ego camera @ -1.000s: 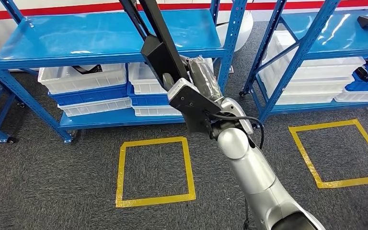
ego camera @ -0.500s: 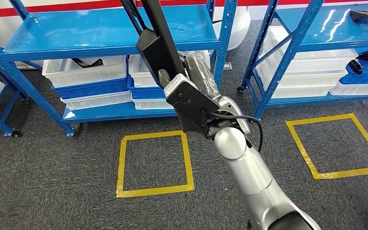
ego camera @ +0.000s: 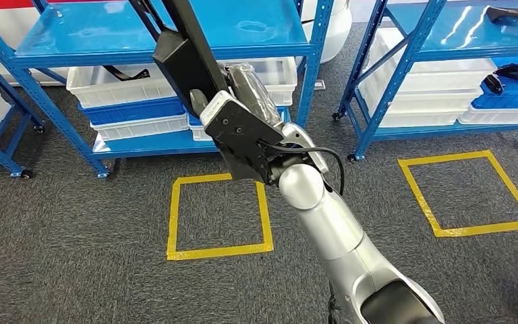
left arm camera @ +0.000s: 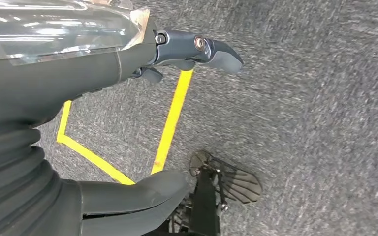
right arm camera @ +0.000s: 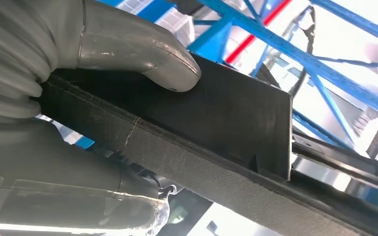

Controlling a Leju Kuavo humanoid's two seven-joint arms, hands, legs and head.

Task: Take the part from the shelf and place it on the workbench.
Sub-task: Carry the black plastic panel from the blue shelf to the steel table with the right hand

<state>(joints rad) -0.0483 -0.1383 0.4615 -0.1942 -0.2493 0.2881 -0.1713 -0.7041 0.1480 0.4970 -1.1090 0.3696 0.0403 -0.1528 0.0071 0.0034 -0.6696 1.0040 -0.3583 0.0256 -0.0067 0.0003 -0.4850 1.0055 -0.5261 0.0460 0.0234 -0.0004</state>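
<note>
The right hand [ego camera: 233,111] grips the long black part [ego camera: 182,57], apparently clear of the shelf [ego camera: 175,47]; the carrying step is underway, and next comes finding the workbench.

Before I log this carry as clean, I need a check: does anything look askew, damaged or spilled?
Nothing stands out. The right hand grips the long black part, which slants up past the blue shelf; the white bins sit stacked and square.

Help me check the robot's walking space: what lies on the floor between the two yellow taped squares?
Head view: bare grey carpet lies between the left yellow square and the right yellow square.
</note>
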